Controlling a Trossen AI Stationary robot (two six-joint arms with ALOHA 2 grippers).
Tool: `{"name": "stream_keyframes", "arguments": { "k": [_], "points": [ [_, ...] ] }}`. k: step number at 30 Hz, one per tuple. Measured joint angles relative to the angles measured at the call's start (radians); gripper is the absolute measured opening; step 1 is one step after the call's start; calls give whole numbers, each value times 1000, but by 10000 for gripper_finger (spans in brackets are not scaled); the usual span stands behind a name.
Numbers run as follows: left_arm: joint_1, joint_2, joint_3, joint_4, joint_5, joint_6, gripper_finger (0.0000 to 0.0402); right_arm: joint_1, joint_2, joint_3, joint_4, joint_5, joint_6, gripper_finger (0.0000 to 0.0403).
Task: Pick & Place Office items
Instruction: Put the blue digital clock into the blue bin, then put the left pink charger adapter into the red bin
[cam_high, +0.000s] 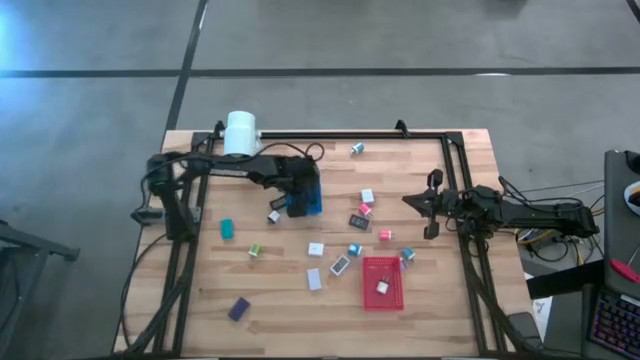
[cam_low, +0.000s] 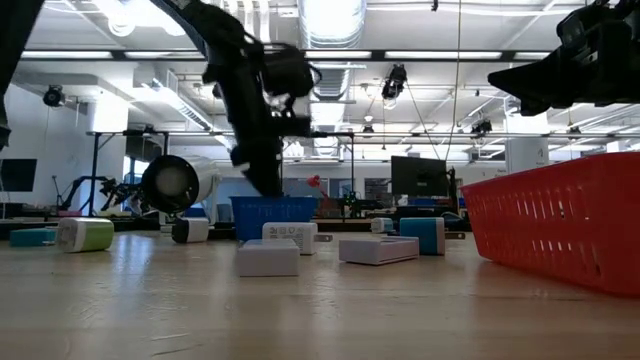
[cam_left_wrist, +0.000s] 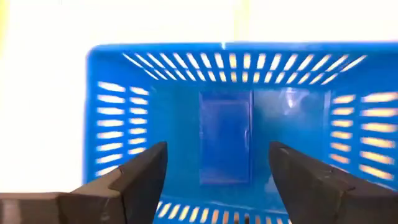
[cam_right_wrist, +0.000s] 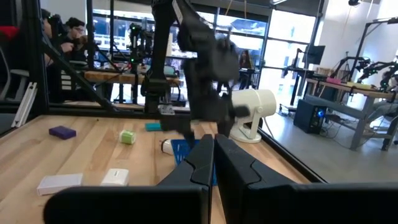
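- Directly under the left gripper (cam_left_wrist: 217, 168), whose two fingers stand spread apart with nothing between them, sits the blue tray (cam_left_wrist: 106, 124); a flat blue-looking piece (cam_left_wrist: 225, 137) lies on its floor, below the gap between the fingers.
- From above, that gripper (cam_high: 297, 190) hangs over the blue tray (cam_high: 314, 206), left of the table's middle.
- Office items (cam_high: 316, 249) lie scattered on the wooden table (cam_high: 280, 320); one white piece (cam_high: 382, 287) rests inside the red tray (cam_high: 370, 297).
- Right gripper (cam_high: 434, 205) waits near the right rail, fingers pressed together, well apart from the items.
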Motion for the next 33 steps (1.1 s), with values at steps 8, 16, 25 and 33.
{"name": "stream_keyframes", "arguments": {
  "k": [8, 16, 25, 33],
  "points": [
    [-1, -332, -80, 27, 65, 20, 235, 0, 0, 0, 0, 0, 1, 8],
    [-1, -739, -337, 300, 208, 14, 36, 0, 0, 0, 0, 0, 1, 8],
    [-1, -1099, -742, 716, 210, -69, 6, 0, 0, 0, 0, 0, -4, 8],
    [-1, -1330, -971, 854, 209, -66, 5, 0, 1, 0, 0, 0, -9, 8]
  ]
}}
